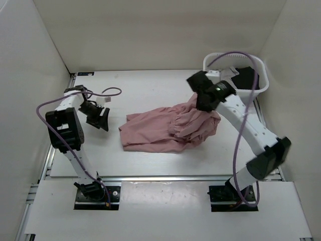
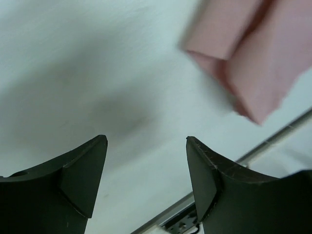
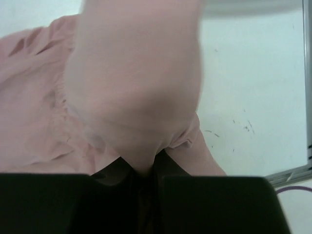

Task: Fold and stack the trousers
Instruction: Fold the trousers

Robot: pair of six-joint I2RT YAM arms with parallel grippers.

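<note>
One heap is showing from above: the trousers (image 1: 165, 131) are lying bunched centrally, my right gripper (image 1: 199, 104) holding their gathered end up. Left wrist: the left gripper (image 2: 146, 141) is hanging spread, empty, near a pink corner. Right wrist: jaws are clamping only a thin pinch of cloth; I'm fearing it slips free.

Left fingers (image 2: 78, 180) spread wide, right fingers (image 3: 214, 204) clamped shut.

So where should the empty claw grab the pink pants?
I'd take the trousers by their near-left corner, coming in from the left. That corner lies flat and free, nearest the open left gripper, while the right gripper pinches the bunched far-right end.
</note>
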